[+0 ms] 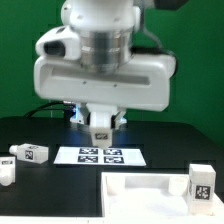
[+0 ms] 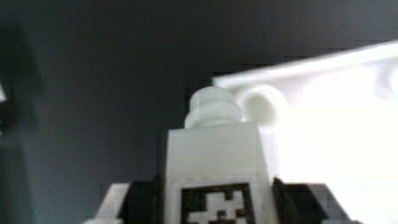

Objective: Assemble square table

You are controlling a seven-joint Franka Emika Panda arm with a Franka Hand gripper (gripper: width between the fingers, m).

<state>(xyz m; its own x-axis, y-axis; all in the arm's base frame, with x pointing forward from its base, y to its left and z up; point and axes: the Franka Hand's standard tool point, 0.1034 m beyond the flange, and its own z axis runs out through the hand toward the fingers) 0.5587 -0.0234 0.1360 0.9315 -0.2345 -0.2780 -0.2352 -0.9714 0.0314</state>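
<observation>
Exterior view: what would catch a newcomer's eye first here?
The large white robot arm fills the top centre, its jaws closed on a short white plastic block leg with a black-and-white tag, near the flat white marker board. The white plastic square tabletop with a raised rim lies at the exterior view's lower right, another tagged leg upright at its right side.

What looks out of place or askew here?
A loose leg lies on its side at the exterior view's left, a second leg beside it, both apart from the tabletop. The pincer holds a third leg. Nothing spilled or damaged.
</observation>
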